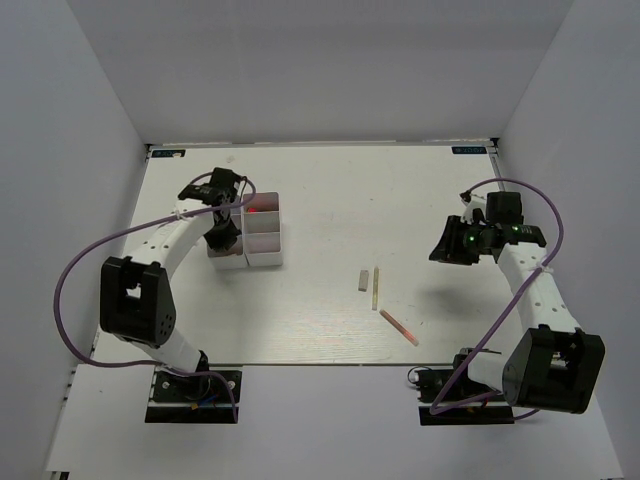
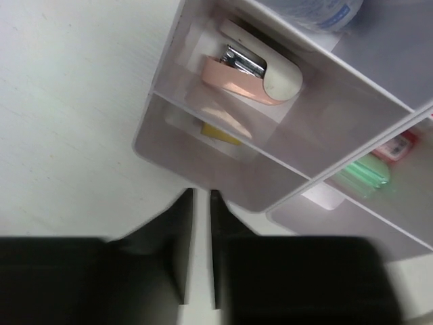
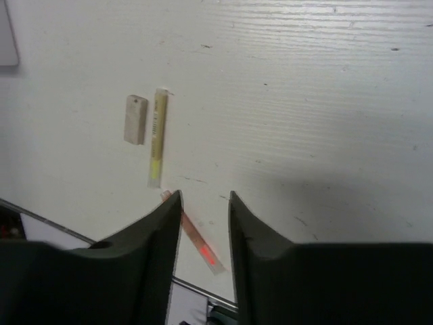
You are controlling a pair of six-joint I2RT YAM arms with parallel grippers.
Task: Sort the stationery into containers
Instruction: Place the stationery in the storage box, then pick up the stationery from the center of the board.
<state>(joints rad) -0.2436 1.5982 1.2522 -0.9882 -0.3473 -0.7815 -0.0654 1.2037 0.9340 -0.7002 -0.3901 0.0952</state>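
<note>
Left and right manipulators, seen from above and from each wrist. My white-shelled, black-jointed left arm (image 1: 168, 237) rises from its base, folds at a black elbow block and reaches forward and to the right. Its wrist turns the black two-finger left gripper (image 1: 226, 234) downward. In the left wrist view, the dark fingers (image 2: 177, 250) are nearly together with only a narrow slit between them, holding nothing. My matching right arm (image 1: 535, 290) climbs from its base and bends leftward. The black right gripper (image 1: 445, 248) points left and down, with green lights lit on its body. In the right wrist view, its fingers (image 3: 159, 230) stand moderately apart and empty.
</note>
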